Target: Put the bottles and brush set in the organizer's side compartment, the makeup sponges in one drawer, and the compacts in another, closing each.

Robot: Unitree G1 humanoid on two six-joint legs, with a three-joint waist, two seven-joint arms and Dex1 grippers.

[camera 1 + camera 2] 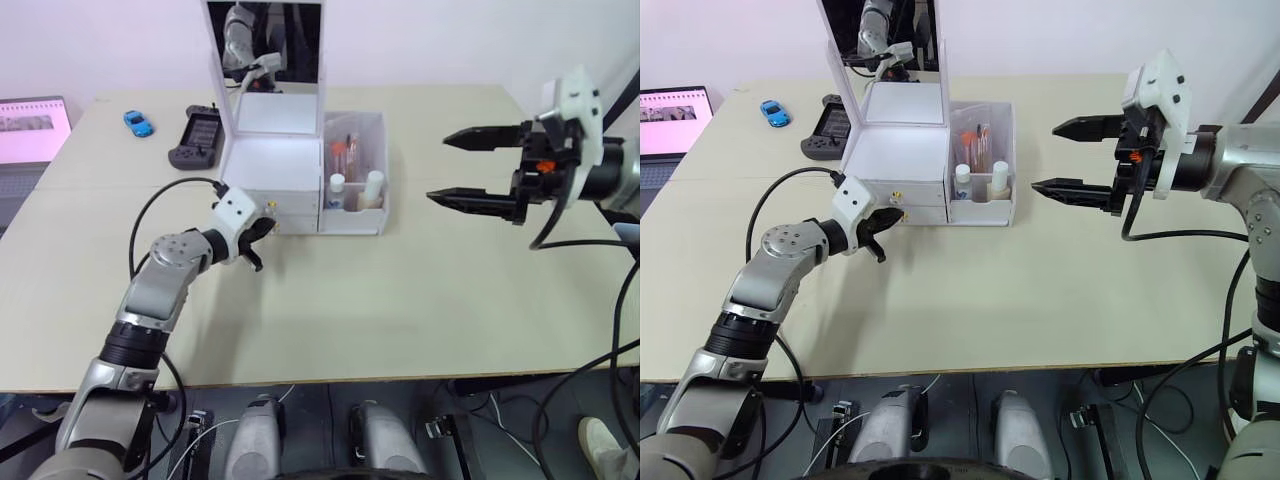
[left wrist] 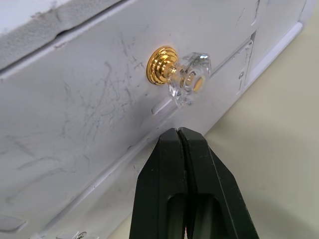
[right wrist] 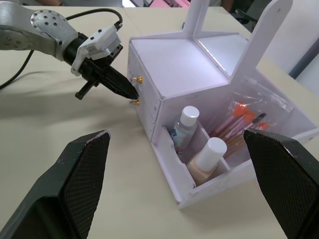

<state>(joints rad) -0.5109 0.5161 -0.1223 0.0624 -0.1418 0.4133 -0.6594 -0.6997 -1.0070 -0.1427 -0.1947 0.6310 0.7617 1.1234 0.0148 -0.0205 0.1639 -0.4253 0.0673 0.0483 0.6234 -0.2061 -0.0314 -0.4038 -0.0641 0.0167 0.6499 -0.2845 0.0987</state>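
Two stacked drawers sit flush in the front of the organizer (image 1: 895,165), a white plastic box with a scuffed, scratched face and an upright dark mirror lid, standing toward the back of the pale desk (image 1: 1020,300). Each drawer carries a small gold knob; the upper knob has a ribbed gold base and a clear faceted crystal head.

Left pincer (image 2: 177,133) — its two black fingers are pressed tight together, nothing between them — points at the lower drawer front, its tip just below the upper knob and very close to the plastic. Whether the tip actually touches the drawer cannot be told.

Over on the organizer's right, the side compartment (image 1: 372,130) is a translucent white bin with low dividers. Upright in its front cells stand the bottles: the short clear bottle (image 3: 182,129) with a blue label and round white cap, and beside it the taller bottle (image 3: 206,160) of beige liquid, also white-capped. Behind them leans the brush set (image 3: 243,119), a crinkled clear packet of thin pink handles with orange-red tips.

Right pincer (image 1: 462,170) hangs well apart from the organizer, out to its right above the desk — fingers spread wide, holding nothing, their inner pads showing a fine cross-hatched texture.

At the desk's far left lie a small blue toy car (image 1: 138,123) and a dark handheld game controller (image 1: 198,136).
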